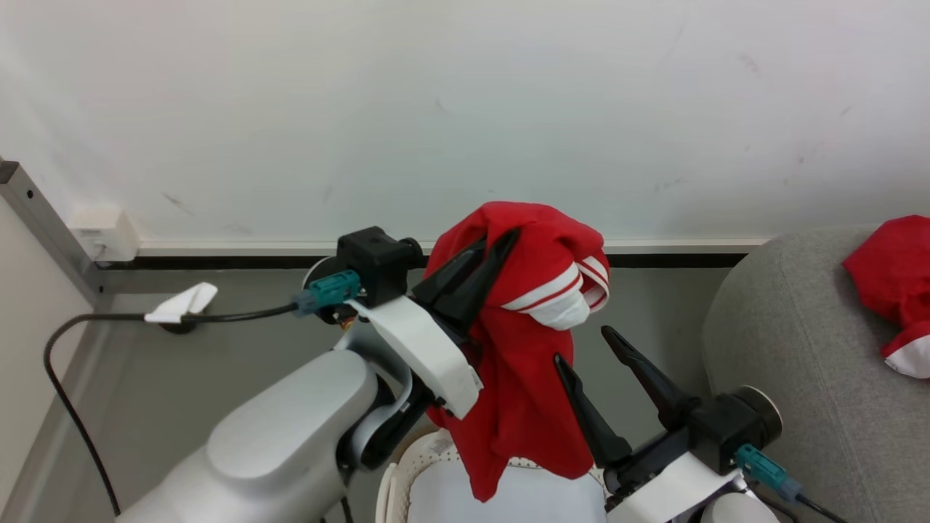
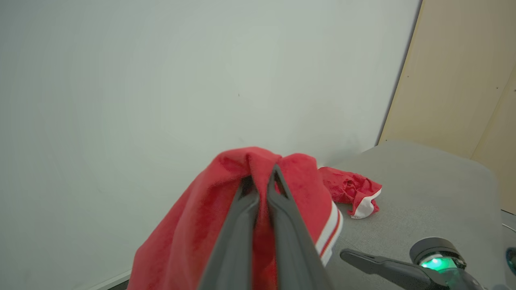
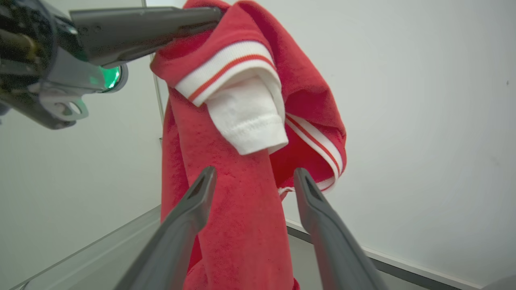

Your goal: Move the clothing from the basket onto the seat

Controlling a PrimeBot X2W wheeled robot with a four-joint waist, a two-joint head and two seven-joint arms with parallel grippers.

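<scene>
One red garment (image 1: 894,276) already lies on the grey seat (image 1: 785,349). A second garment (image 1: 523,363) hangs above the basket (image 1: 429,450), so its carry and drop remain. The left hand (image 1: 498,240) pinches its top, fingers pressed together. The right hand (image 1: 581,345) stands spread beside the cloth, gripping nothing.

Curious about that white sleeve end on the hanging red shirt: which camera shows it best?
The right wrist view: the white sleeve end hangs close and sharp, stitching visible. The head view shows it small, near the left pincer gripping the red shirt. The left wrist view gives the striped band's edge.
</scene>
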